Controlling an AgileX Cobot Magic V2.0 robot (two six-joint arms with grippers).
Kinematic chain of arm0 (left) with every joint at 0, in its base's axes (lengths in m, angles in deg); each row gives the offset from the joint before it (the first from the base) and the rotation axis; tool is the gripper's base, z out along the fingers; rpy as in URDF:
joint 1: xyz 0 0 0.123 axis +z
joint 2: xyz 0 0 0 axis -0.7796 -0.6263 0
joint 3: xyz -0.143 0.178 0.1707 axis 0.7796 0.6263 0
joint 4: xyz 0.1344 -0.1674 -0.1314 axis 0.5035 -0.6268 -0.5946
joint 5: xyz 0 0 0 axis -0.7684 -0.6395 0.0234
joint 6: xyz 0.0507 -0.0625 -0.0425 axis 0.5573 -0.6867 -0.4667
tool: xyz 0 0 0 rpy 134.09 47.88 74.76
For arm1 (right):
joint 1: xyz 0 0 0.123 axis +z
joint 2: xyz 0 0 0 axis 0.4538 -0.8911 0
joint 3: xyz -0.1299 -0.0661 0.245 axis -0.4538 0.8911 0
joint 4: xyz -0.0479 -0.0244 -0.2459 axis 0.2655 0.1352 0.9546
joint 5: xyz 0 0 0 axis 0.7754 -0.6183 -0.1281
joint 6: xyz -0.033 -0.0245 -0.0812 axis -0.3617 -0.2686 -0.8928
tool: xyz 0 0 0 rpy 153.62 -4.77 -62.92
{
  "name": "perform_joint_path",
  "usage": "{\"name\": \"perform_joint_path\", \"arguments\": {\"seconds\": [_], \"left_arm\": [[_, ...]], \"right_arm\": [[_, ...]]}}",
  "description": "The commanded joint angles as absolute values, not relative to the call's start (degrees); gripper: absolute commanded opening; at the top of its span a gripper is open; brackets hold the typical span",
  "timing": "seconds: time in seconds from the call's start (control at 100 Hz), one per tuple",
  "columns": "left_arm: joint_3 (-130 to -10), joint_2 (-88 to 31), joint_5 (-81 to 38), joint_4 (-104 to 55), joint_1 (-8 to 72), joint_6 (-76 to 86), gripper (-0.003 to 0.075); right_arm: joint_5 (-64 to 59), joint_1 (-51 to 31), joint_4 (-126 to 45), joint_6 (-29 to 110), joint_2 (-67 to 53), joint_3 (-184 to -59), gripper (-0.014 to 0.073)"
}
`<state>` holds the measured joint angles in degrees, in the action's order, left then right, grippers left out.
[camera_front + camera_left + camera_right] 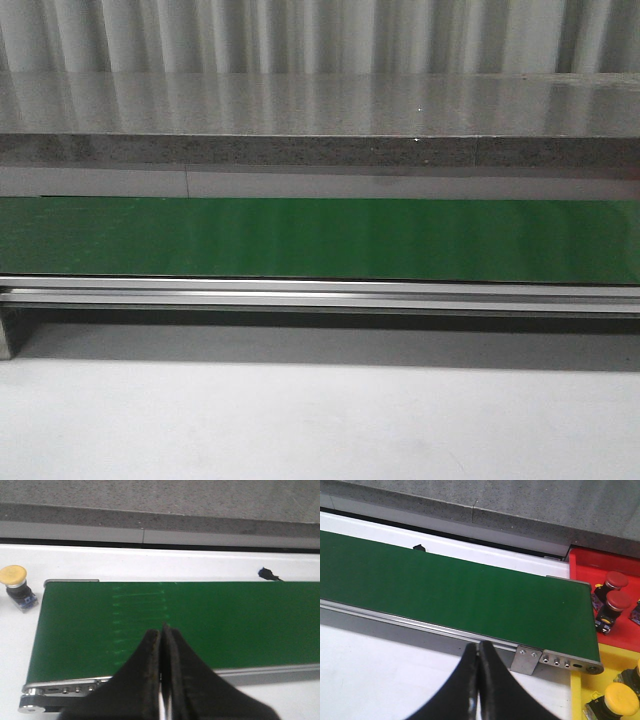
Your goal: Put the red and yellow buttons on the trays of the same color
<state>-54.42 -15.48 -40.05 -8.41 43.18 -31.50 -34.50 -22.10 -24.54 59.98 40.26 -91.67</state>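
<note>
In the left wrist view, a yellow button (15,580) on a dark base stands on the white table beside the end of the green conveyor belt (175,625). My left gripper (162,630) is shut and empty over the belt's near edge. In the right wrist view, a red tray (615,565) holds at least three red buttons (616,580) (618,601). A yellow tray (607,660) holds at least two yellow buttons (621,699). My right gripper (479,646) is shut and empty, just short of the belt's near rail. The front view shows neither gripper and no buttons.
The belt (320,238) runs across the front view with an aluminium rail (320,293) in front and a grey stone ledge (320,110) behind. A small dark connector (266,573) lies behind the belt. A metal bracket (526,659) sticks out at the belt's end.
</note>
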Motion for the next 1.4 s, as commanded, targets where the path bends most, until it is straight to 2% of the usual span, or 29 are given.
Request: {"name": "perform_joint_path", "arguments": {"seconds": [0.0,0.06,0.1,0.25,0.32,0.86,1.0,1.14,1.39], "left_arm": [[-60.0,-20.7,-37.5,-9.1,45.9,-32.9,0.0011],[-62.5,-24.0,-37.8,-9.1,47.8,-32.9,0.0074],[-63.7,-26.4,-37.8,-9.1,49.2,-32.9,0.0143],[-69.3,-34.3,-37.8,-9.0,54.1,-32.9,0.0468],[-72.2,-37.8,-39.1,-9.0,56.3,-32.9,0.0536],[-103.2,-67.2,-65.2,-7.0,70.7,-45.4,0.0529],[-112.2,-74.4,-74.3,-3.7,71.0,-50.4,0.0529],[-119.5,-79.3,-76.7,-3.1,71.0,-55.8,0.0529],[-125.5,-85.2,-80.8,-3.2,71.0,-65.0,0.0529]], "right_arm": [[-30.4,-22.1,-24.3,59.4,39.7,-92.9,-0.0066],[-30.4,-22.1,-24.3,59.4,39.7,-92.9,-0.0066],[-30.4,-22.1,-24.3,59.4,39.7,-92.9,-0.0066],[-30.4,-22.1,-24.3,59.4,39.7,-92.9,-0.0066],[-30.4,-22.1,-24.3,59.4,39.7,-92.9,-0.0066],[-30.4,-22.1,-24.3,59.4,39.7,-92.9,-0.0066],[-30.4,-22.1,-24.3,59.4,39.7,-92.9,-0.0066],[-30.4,-22.1,-24.3,59.4,39.7,-92.9,-0.0066],[-30.4,-22.1,-24.9,59.4,39.7,-92.9,-0.0066]]}}
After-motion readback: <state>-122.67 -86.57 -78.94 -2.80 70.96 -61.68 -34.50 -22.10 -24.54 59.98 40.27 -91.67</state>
